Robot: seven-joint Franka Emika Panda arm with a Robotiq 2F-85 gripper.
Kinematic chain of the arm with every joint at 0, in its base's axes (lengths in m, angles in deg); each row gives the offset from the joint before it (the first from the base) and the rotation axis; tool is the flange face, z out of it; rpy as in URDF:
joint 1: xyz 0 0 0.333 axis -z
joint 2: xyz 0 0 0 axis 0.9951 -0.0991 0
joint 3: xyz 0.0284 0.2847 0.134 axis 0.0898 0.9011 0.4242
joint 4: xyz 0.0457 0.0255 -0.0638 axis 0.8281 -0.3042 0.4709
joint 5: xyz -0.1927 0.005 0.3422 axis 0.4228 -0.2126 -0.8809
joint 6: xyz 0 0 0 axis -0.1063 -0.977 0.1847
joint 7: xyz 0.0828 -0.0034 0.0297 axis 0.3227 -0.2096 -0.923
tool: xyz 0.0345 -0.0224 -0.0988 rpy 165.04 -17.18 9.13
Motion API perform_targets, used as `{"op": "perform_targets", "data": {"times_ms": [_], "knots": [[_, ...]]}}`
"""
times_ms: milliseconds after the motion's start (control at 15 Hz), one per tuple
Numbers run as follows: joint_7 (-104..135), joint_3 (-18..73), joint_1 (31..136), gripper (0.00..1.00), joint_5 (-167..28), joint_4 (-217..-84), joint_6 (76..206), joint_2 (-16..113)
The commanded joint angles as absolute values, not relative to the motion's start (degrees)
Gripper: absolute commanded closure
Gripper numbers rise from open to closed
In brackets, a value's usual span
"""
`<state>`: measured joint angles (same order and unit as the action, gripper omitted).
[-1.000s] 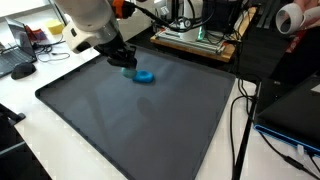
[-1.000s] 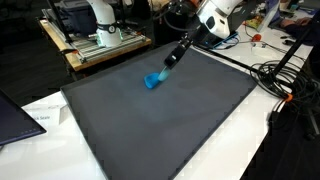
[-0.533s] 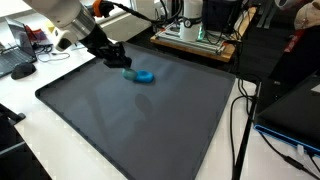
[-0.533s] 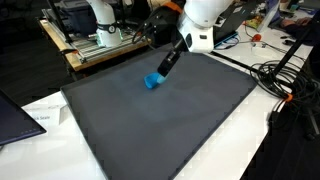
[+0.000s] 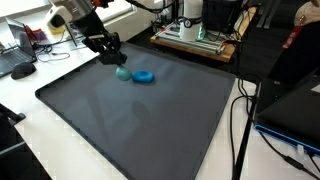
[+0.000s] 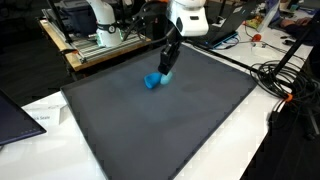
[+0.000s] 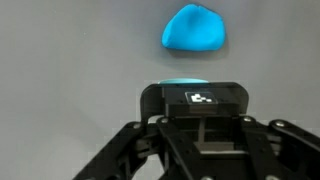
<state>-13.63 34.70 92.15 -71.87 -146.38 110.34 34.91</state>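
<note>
A bright blue lump (image 5: 145,77) (image 6: 153,80) (image 7: 195,28) lies on the dark grey mat (image 5: 140,125) near its far edge. Just beside it, my gripper (image 5: 118,66) (image 6: 167,70) leans down over the mat. Its jaws are shut on a small teal object (image 5: 122,72), which hangs well above the mat. In the wrist view only a thin teal sliver (image 7: 183,82) of that object shows above the gripper body, with the blue lump a little beyond it.
The mat (image 6: 160,120) covers most of a white table. Beyond its far edge stands a wooden frame with electronics (image 5: 195,38) (image 6: 100,42). Cables (image 5: 245,120) trail along one side, a keyboard and mouse (image 5: 20,68) lie at another corner, and a dark laptop (image 6: 12,118) sits off the mat.
The arm has swung and tilted over the last second, and the gripper tip shifted slightly away from the blue lump with the teal object still in it. The blue lump has not moved.
</note>
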Motion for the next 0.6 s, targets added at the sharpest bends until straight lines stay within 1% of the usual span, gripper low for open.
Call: {"op": "perform_targets", "data": {"times_ms": [0, 533], "knots": [[-15.02, 34.39, 92.57, 0.78, -73.47, -160.27, 116.91, 45.84], [-19.26, 33.31, 91.89, 0.78, -80.82, -183.7, 130.37, 63.02]]}}
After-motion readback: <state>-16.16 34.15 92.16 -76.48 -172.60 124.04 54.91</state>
